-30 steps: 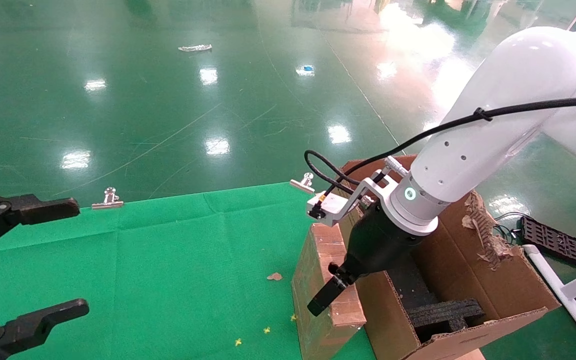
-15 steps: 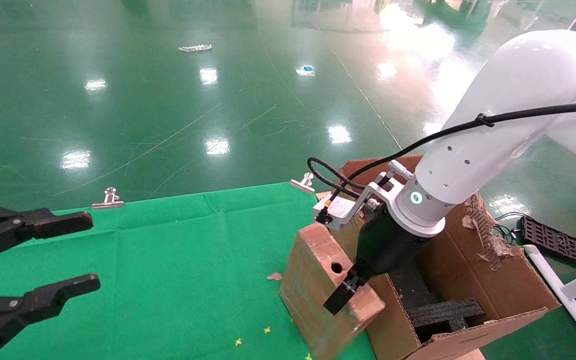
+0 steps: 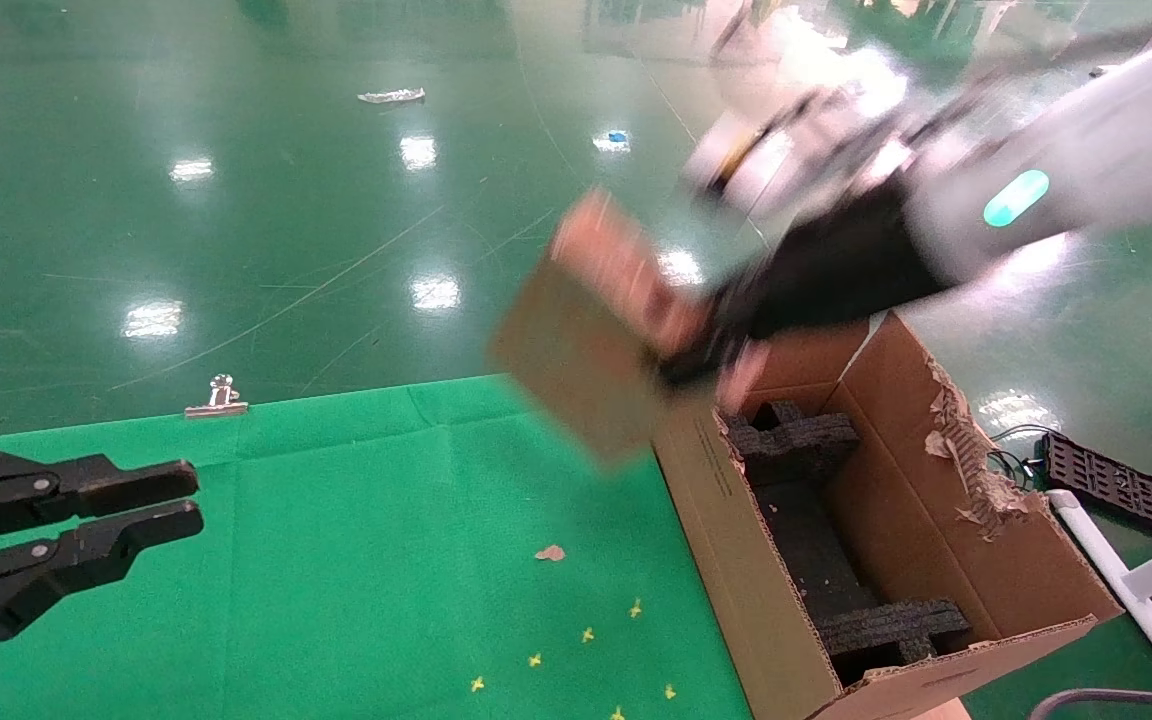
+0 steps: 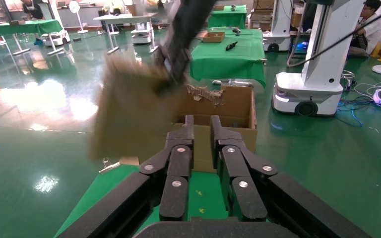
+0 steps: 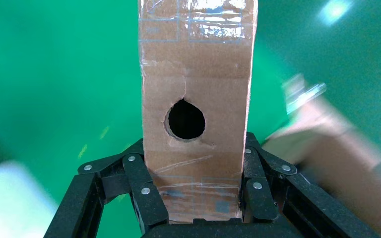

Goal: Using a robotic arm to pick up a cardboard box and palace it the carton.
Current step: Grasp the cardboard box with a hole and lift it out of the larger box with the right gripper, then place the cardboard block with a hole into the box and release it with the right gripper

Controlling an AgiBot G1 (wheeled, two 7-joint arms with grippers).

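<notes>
Pickup was done: my right gripper [image 5: 193, 198] clamped the cardboard box [image 3: 591, 330] beside the carton [image 3: 896, 560], placement left.

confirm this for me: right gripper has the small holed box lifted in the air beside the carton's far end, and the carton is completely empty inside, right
Not quite. The carton is not empty: the head view shows black foam inserts inside it. The rest holds: the right gripper is clamped on the cardboard box, the one with the round hole, and holds it in the air near the carton's far end.
</notes>
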